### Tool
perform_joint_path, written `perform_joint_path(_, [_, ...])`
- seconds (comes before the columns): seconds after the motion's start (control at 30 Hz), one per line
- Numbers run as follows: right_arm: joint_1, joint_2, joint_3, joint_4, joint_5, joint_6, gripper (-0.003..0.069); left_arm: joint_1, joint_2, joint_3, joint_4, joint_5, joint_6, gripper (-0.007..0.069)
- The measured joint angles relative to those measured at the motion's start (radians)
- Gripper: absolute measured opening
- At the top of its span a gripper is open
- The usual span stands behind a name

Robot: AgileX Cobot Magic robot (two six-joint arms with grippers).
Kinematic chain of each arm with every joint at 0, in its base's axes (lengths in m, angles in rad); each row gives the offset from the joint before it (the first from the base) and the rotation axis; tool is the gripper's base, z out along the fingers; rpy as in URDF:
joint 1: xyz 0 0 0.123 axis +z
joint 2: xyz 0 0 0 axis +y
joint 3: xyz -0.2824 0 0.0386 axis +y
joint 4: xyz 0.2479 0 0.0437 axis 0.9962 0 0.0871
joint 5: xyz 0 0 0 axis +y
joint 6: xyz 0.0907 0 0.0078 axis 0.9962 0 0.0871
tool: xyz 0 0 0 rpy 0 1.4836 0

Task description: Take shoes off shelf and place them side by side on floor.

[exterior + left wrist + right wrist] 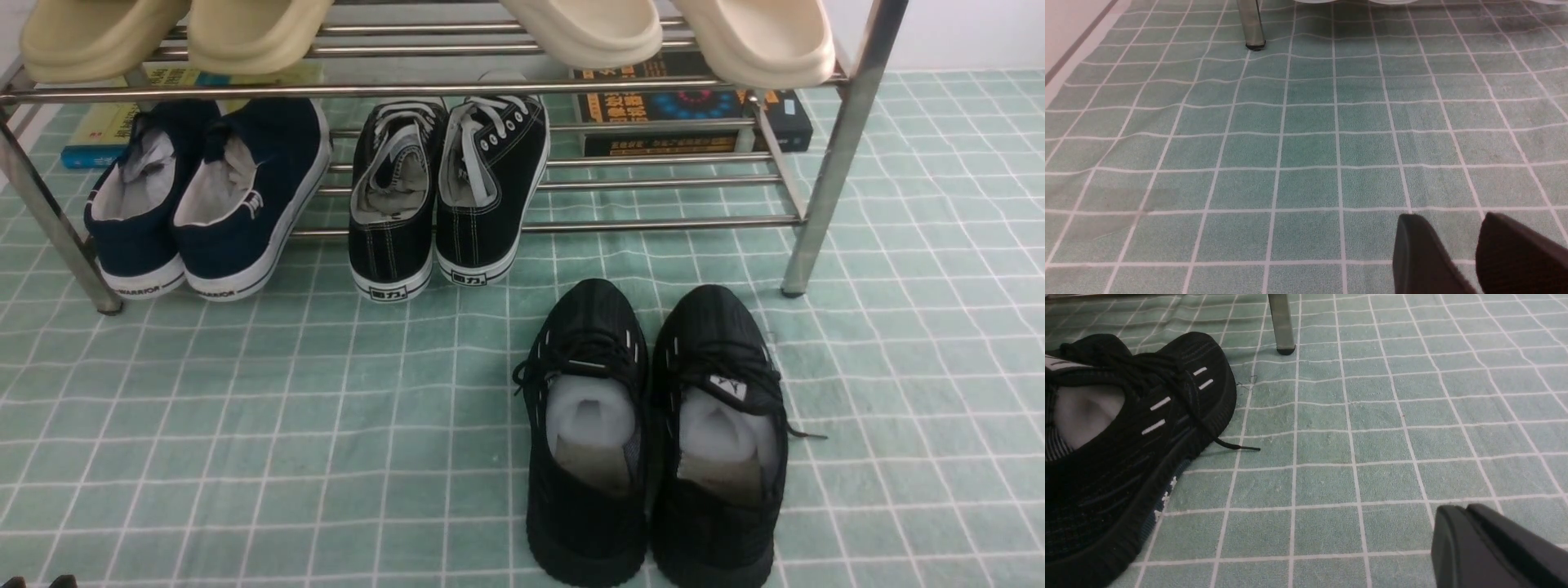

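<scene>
Nearby, canvas sneakers (445, 192) and slip-ons (208, 196) crowd the shelf (833, 155).

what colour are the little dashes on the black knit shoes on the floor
White, on all-black knit shoes; clearest in the right wrist view.

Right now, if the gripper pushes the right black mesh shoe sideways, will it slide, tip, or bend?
The right black mesh shoe would probably slide, not tip: its sole lies flat on the floor. Its knit upper looks soft and may dent. The loose lace could drag or snag.
</scene>
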State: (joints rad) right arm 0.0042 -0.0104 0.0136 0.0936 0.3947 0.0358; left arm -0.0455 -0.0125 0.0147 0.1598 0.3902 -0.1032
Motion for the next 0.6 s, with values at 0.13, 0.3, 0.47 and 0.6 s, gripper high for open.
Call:
perform_joint_path(0.13, [0.0, 0.0, 0.0, 0.0, 0.0, 0.0, 0.0044, 0.0, 0.0, 0.0, 0.0, 0.0, 0.0, 0.0242])
perform_joint_path(0.3, [0.0, 0.0, 0.0, 0.0, 0.0, 0.0, 0.005, 0.0, 0.0, 0.0, 0.0, 0.0, 0.0, 0.0242])
perform_joint_path(0.47, [0.0, 0.0, 0.0, 0.0, 0.0, 0.0, 0.0057, 0.0, 0.0, 0.0, 0.0, 0.0, 0.0, 0.0242])
perform_joint_path(0.6, [0.0, 0.0, 0.0, 0.0, 0.0, 0.0, 0.006, 0.0, 0.0, 0.0, 0.0, 0.0, 0.0, 0.0242])
